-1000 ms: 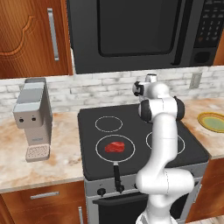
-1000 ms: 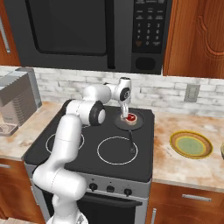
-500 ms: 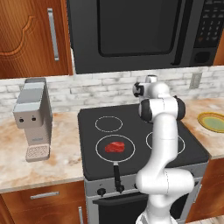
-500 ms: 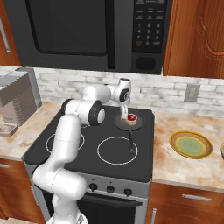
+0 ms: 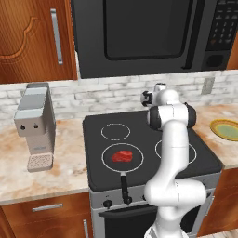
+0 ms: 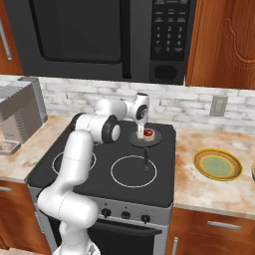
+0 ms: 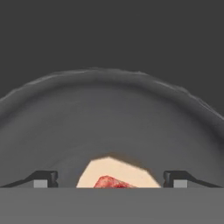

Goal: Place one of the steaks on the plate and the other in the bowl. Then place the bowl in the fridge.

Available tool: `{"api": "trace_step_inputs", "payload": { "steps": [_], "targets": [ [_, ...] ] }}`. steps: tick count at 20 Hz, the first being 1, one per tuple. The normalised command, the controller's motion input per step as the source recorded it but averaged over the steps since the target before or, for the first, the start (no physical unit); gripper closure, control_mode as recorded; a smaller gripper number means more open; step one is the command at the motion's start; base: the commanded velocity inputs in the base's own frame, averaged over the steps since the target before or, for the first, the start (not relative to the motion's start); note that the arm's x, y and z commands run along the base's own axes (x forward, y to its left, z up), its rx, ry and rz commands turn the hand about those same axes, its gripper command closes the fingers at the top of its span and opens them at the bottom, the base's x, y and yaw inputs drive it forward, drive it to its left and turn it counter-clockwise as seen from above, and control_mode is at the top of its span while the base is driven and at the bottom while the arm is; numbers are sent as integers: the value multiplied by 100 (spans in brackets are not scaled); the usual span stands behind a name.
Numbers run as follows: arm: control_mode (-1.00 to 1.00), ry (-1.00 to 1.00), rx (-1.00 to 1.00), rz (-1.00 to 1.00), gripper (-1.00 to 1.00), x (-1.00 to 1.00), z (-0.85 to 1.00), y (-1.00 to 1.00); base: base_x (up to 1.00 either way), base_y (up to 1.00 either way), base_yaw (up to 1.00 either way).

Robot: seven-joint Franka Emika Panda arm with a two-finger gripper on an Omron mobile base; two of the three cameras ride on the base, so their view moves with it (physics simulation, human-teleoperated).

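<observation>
Kitchen counter and black stove (image 5: 148, 139) stretch under my reach, a microwave above. Off to my left a coffee machine (image 5: 35, 123) stands on the counter, and a pan (image 5: 122, 157) on the near-left burner holds one steak (image 5: 122, 156), well apart from me. My gripper (image 6: 146, 133) hangs low over a second pan (image 6: 147, 138) on the back burner, fingers (image 7: 43, 178) spread wide and holding nothing. The other steak (image 7: 114, 182) lies directly below, between my fingertips; I cannot tell its long axis from so little showing. Closing seems the next move. Far to my right the plate (image 6: 217, 165) waits on the counter.
</observation>
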Motion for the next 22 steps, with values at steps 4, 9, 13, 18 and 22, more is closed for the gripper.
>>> {"api": "trace_step_inputs", "payload": {
  "steps": [4, 9, 13, 18, 22],
  "targets": [
    [-100, 0, 0, 0, -100, 0, 0, -8, 0, 0, 0],
    [-100, 0, 0, 0, 100, 0, 0, 0, 0, 0, 0],
    [-100, 0, 0, 0, 100, -1, 0, 0, 0, 0, 0],
    [-100, -1, 0, 0, 100, -45, 1, 0, 0, 0, 0],
    [-100, -8, 0, 0, 100, -84, 23, 0, 0, 0, 0]
  ]
}}
